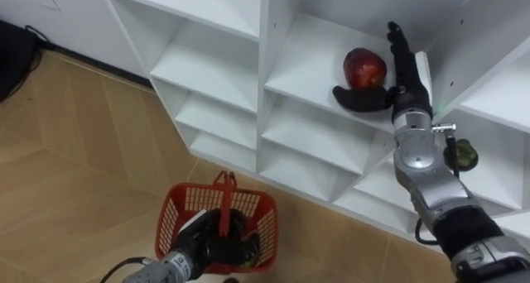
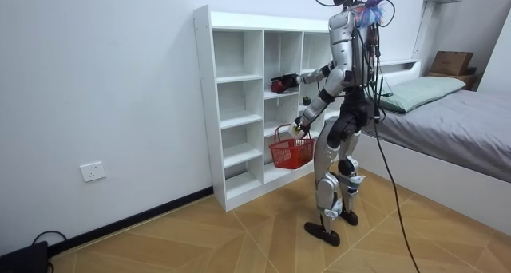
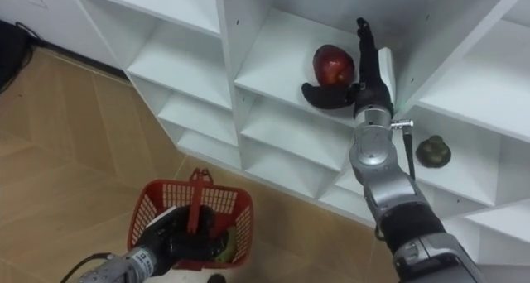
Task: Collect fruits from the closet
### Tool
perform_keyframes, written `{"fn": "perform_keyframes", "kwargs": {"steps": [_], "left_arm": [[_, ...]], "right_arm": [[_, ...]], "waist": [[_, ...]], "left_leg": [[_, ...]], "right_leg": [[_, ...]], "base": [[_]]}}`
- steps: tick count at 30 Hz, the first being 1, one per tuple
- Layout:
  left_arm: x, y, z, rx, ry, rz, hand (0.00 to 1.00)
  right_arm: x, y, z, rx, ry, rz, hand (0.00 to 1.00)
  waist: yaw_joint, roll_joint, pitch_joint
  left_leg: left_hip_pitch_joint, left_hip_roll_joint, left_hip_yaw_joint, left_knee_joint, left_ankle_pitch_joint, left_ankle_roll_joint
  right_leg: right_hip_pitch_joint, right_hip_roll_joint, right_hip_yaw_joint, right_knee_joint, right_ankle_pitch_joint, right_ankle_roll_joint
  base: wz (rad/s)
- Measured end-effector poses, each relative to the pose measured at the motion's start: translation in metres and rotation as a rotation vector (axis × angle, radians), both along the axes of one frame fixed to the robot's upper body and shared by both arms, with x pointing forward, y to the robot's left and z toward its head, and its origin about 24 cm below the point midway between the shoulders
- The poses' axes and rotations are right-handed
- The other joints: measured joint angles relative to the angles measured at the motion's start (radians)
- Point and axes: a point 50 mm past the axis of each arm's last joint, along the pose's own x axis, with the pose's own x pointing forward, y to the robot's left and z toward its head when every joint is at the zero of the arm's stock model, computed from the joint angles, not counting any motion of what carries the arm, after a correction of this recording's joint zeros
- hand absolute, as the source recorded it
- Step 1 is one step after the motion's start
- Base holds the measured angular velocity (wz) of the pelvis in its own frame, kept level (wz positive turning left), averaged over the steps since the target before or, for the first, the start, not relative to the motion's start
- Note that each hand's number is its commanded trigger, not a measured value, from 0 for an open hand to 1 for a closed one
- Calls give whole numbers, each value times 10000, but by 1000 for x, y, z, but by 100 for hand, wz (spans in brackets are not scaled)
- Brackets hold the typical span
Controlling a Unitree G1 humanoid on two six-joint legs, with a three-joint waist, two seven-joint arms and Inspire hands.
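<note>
Apple (image 1: 364, 68), round, glossy dark red

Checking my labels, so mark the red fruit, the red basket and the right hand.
red fruit (image 1: 364, 68), left eye view, middle of its skin.
red basket (image 1: 171, 221), left eye view, its left wall.
right hand (image 1: 405, 80), left eye view, just below the fingers.

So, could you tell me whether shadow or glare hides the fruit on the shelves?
Left eye view: the apple is plainly lit beside the right hand, no glare; right eye view: the darker fruit shows without glare; room view: even light, the basket well lit.
</note>
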Motion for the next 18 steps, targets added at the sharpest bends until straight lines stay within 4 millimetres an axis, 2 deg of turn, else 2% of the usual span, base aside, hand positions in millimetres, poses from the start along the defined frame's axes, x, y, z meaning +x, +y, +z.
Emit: {"fn": "perform_keyframes", "kwargs": {"steps": [18], "left_arm": [[3, -1, 1, 5, -68, -31, 100]], "right_arm": [[-2, -5, -5, -202, 49, -135, 0]], "waist": [[-18, 61, -27]], "left_leg": [[-78, -32, -140, 100, 7, 8]], "right_leg": [[22, -1, 17, 16, 0, 1]], "base": [[1]]}}
